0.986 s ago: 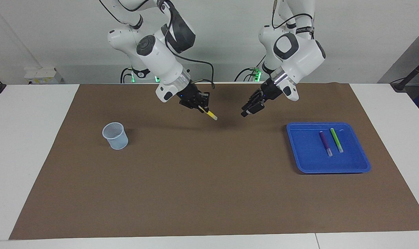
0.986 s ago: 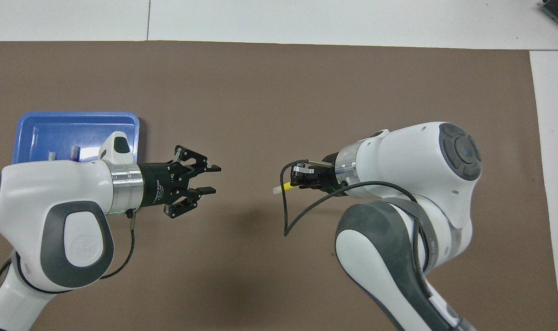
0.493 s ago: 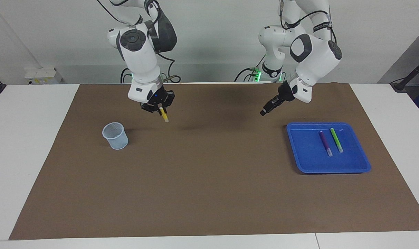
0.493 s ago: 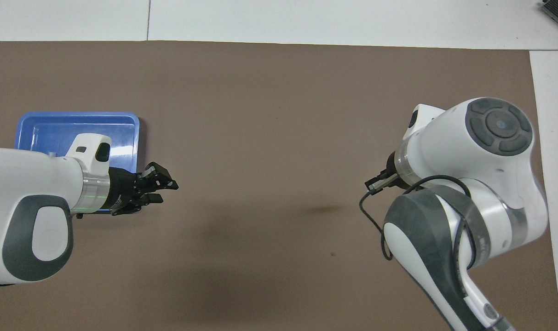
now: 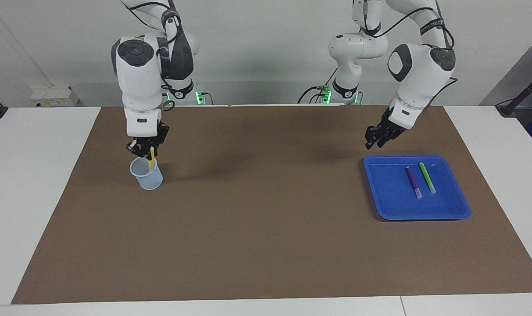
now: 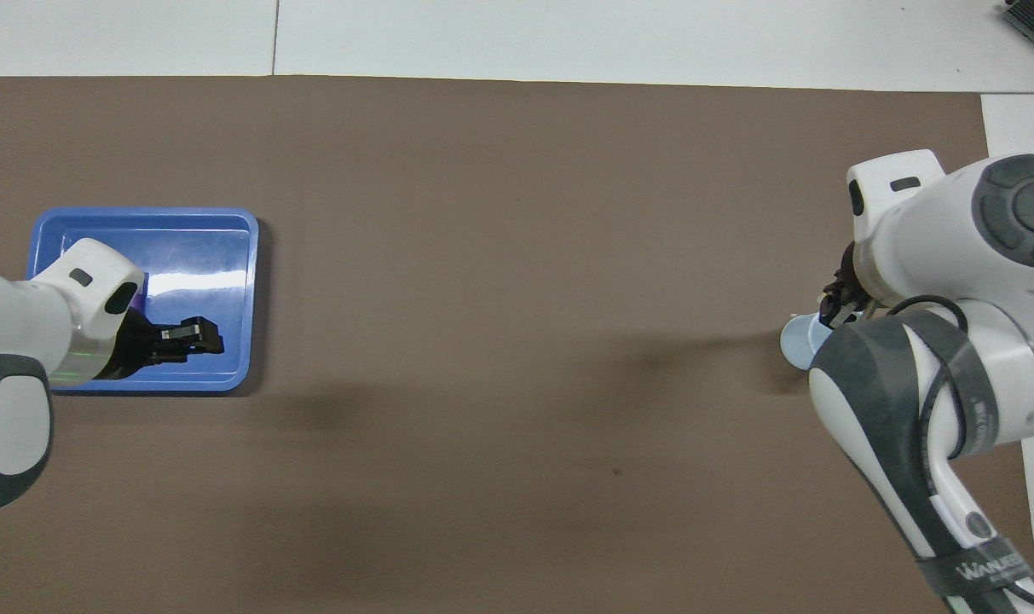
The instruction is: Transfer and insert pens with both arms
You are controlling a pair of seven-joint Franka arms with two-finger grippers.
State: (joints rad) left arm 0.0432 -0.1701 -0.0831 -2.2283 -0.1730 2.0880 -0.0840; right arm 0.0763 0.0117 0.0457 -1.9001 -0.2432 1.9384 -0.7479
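Observation:
My right gripper (image 5: 144, 149) (image 6: 836, 300) is shut on the yellow pen (image 5: 151, 159). It holds the pen nearly upright over the pale plastic cup (image 5: 146, 172) (image 6: 800, 343), with the pen's lower end at the cup's mouth. The purple pen (image 5: 413, 181) and the green pen (image 5: 427, 177) lie side by side in the blue tray (image 5: 393, 206) (image 6: 201, 256). My left gripper (image 5: 376, 137) (image 6: 194, 335) hangs open and holds nothing, over the tray's edge nearest the robots. In the overhead view the left arm hides most of both pens.
A brown mat (image 5: 266, 228) covers the table between the cup at the right arm's end and the tray at the left arm's end. White tabletop borders the mat on both sides.
The right arm swung the yellow pen from the mat's middle to above the cup and turned it upright. The left gripper drew back from the middle to the tray.

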